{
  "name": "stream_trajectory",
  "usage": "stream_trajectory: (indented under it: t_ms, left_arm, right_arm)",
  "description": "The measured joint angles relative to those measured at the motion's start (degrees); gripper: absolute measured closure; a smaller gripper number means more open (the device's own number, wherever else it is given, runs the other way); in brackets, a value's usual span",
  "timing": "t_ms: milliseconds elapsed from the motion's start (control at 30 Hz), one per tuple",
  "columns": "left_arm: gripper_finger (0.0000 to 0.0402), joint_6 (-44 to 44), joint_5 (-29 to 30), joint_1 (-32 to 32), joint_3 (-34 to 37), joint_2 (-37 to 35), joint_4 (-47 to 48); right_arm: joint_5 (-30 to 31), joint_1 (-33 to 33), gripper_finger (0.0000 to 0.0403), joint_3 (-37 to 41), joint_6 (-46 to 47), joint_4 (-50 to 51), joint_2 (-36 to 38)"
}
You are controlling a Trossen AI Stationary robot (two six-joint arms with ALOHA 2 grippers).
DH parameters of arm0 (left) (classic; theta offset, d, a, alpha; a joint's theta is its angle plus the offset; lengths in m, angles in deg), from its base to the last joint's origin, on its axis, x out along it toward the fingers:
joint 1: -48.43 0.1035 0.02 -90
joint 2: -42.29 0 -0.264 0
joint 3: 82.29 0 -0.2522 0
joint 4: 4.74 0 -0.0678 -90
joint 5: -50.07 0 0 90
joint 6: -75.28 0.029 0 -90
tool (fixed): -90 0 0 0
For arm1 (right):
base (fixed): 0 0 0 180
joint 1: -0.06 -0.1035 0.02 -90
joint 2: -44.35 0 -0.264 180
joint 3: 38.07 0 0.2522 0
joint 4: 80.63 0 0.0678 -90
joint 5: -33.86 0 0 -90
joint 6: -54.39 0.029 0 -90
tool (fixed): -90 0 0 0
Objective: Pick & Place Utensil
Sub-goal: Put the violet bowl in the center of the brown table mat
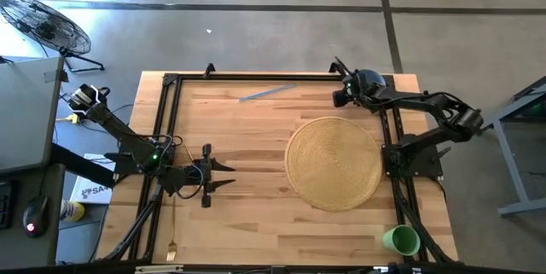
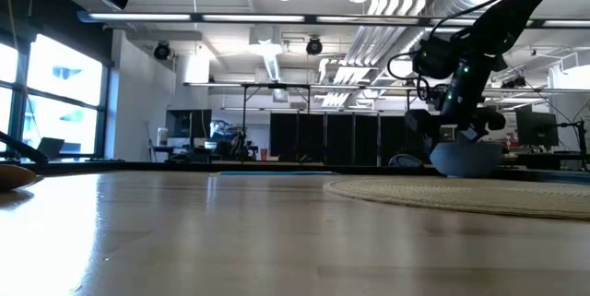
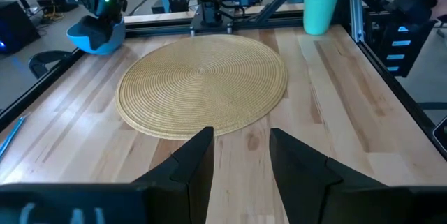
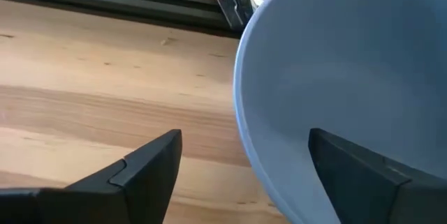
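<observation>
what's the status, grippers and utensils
Left gripper open, empty, beside the mat. Right gripper open around blue bowl rim, far edge. Fork untouched at near left edge; blue utensil far side.

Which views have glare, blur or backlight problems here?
High view: bright glare on the concrete floor beyond the table. Low view: backlit by the windows and ceiling lights, near tabletop soft, right tool dark. Right wrist view: blue bowl very close, filling much of the picture. Left wrist view: evenly lit, woven mat clear.
</observation>
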Motion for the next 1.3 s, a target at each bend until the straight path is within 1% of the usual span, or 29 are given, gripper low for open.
stream_trajectory:
  t_ms: [200,433,567,733,900,967,1100,1300]
  left_arm:
    - [0.0266,0.0,0.0,0.0,0.0,0.0,0.0]
    - [0.0266,0.0,0.3,0.0,0.0,0.0,0.1]
    - [0.0266,0.0,0.4,0.0,0.0,0.0,0.1]
    - [0.0266,0.0,0.4,0.0,0.0,0.0,0.1]
    - [0.0266,0.0,0.4,0.0,0.0,0.0,0.1]
    - [0.0266,0.0,-0.6,0.0,0.0,0.0,0.1]
    - [0.0266,0.0,-3.3,0.0,0.0,0.0,0.0]
    - [0.0266,0.0,-3.3,0.0,0.0,0.0,-0.1]
  right_arm:
    - [1.2,0.0,0.0123,0.0,-1.5,-0.8,0.7]
    - [1.0,0.0,0.0160,0.0,-1.5,-1.5,0.9]
    - [1.0,0.0,0.0189,0.0,-1.5,-1.2,0.9]
    - [0.9,-0.1,0.0236,0.1,-1.5,-1.2,0.9]
    - [-0.6,-0.1,0.0284,0.1,-1.5,-1.2,0.9]
    - [-0.9,-0.1,0.0299,0.1,-1.5,-1.2,0.9]
    - [-0.9,-0.1,0.0324,0.1,-1.3,-1.2,0.9]
    - [-0.9,-0.1,0.0353,0.1,-1.3,-1.2,0.9]
